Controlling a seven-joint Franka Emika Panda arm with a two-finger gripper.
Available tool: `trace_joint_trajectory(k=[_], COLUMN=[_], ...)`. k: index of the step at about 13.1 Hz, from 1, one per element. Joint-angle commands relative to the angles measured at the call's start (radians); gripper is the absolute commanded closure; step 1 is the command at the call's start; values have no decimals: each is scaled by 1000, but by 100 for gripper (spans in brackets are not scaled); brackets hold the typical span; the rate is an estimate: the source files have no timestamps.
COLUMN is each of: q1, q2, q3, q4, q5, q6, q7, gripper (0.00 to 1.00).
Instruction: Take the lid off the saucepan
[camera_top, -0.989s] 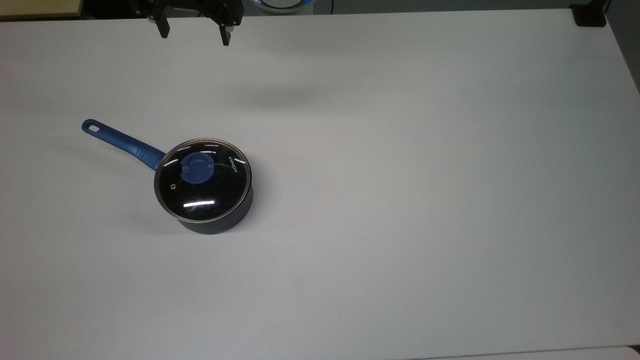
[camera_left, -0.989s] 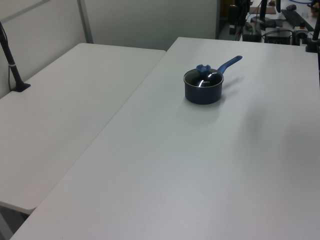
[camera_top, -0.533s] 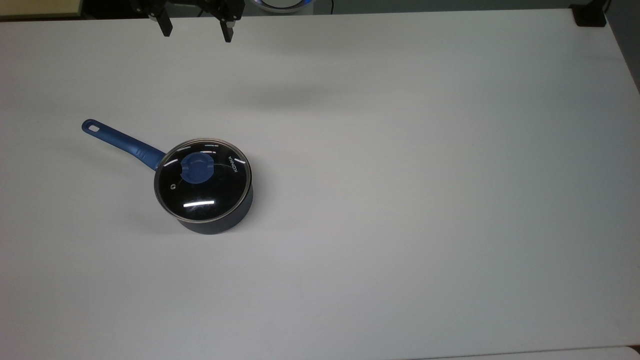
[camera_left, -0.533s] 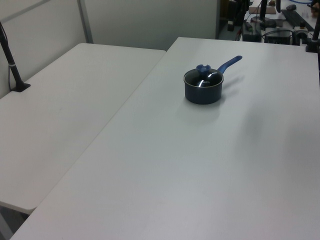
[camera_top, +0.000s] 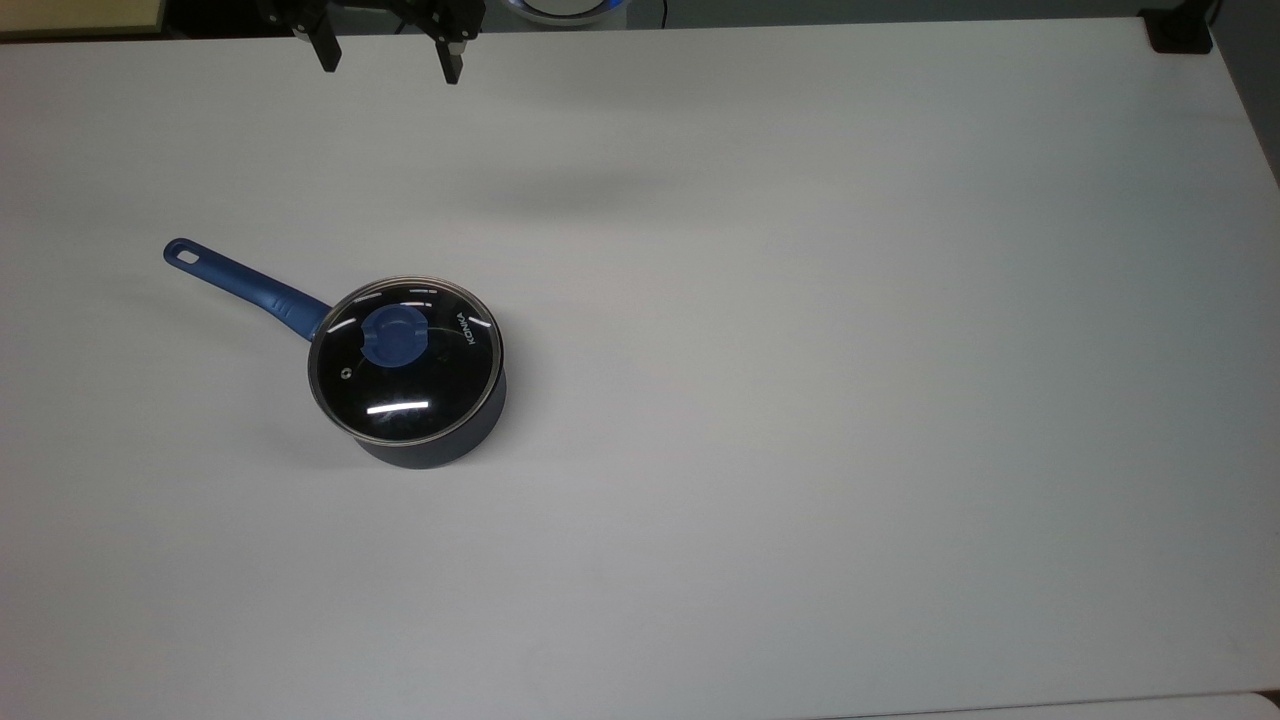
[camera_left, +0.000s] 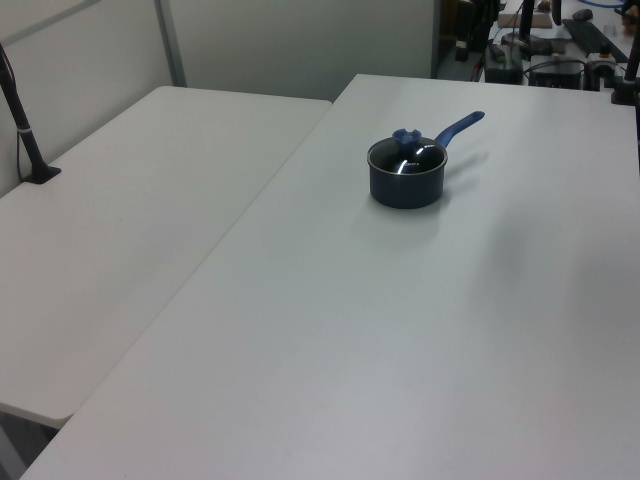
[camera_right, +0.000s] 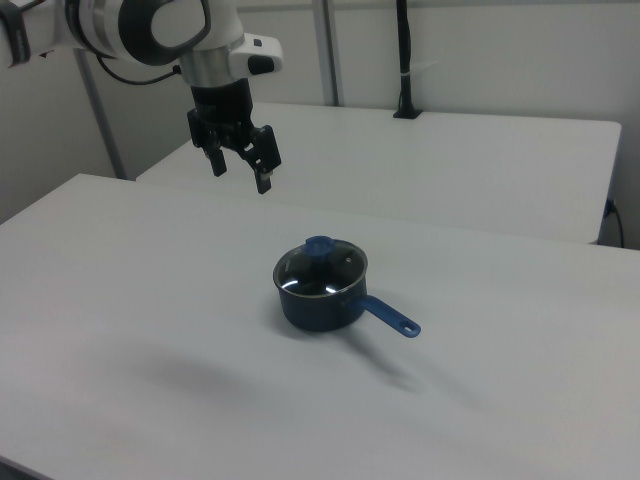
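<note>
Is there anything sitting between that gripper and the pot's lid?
Nothing: in the top view, only bare white table separates the open gripper from the lid.

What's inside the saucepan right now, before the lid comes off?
Through the glass lid, seated on the saucepan, the inside looks black with no contents visible. The blue knob and bright reflections hide parts of the floor. The gripper hangs open, well clear.
</note>
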Motion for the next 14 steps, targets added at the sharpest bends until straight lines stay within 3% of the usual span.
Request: trace_joint_trajectory(k=[1,5,14], q1=[2,-34,-22], q2=[-8,6,135], q3=[-5,-5,7], q4=[-1,-1,-4], q5=[7,4,-2], q6=[-1,23,354], q7=[32,13,81], gripper=[0,0,0])
